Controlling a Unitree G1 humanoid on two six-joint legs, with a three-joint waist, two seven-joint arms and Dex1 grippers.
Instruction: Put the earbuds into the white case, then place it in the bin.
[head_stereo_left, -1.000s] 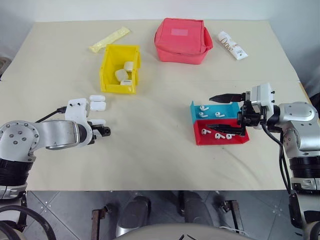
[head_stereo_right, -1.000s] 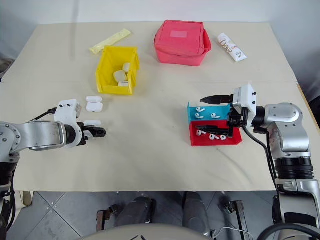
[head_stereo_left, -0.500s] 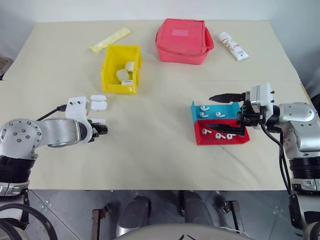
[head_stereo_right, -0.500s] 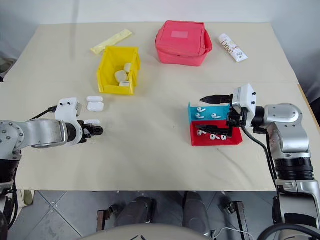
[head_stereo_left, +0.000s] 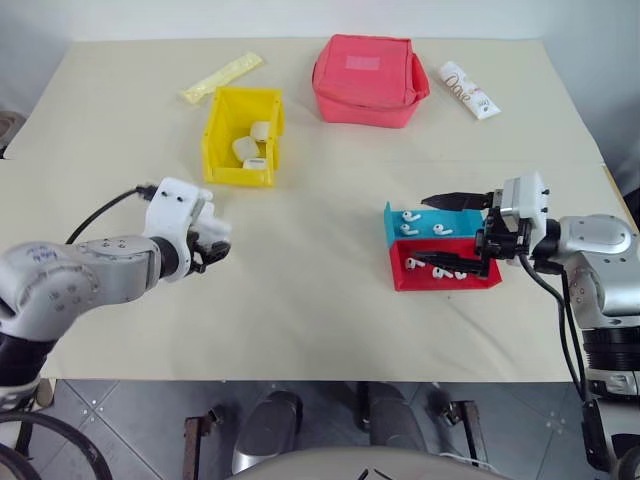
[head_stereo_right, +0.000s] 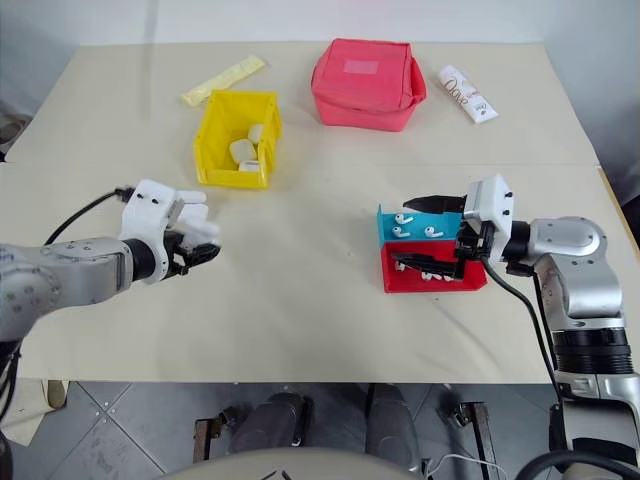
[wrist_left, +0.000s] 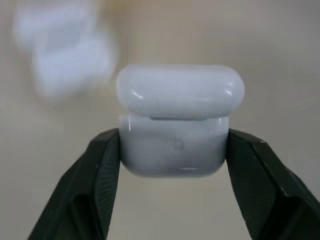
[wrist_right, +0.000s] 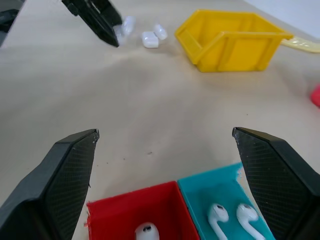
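My left gripper (wrist_left: 175, 145) is shut on a white case (wrist_left: 180, 120), its black fingers pressing the case's two sides; it holds the case just above the table (head_stereo_left: 300, 300) at the left (head_stereo_left: 213, 246). One more white case lies on the table beside it. Over the trays on the right, my right gripper (head_stereo_left: 442, 230) stands open with nothing between its fingers. Several earbuds (head_stereo_left: 410, 215) lie in the blue tray (head_stereo_left: 470, 215) and the red tray (head_stereo_left: 478, 280). The yellow bin (head_stereo_left: 215, 140) stands at the back left with several white cases in it.
A red fabric pouch (head_stereo_left: 368, 80) sits at the back centre, a white printed tube (head_stereo_left: 465, 90) to its right and a yellow sachet (head_stereo_left: 220, 78) behind the bin. Bare tabletop lies between my two grippers.
My left gripper closed on a white case, raised it off the table and rolled its wrist, shifting a little right. The right gripper has stayed in place, open.
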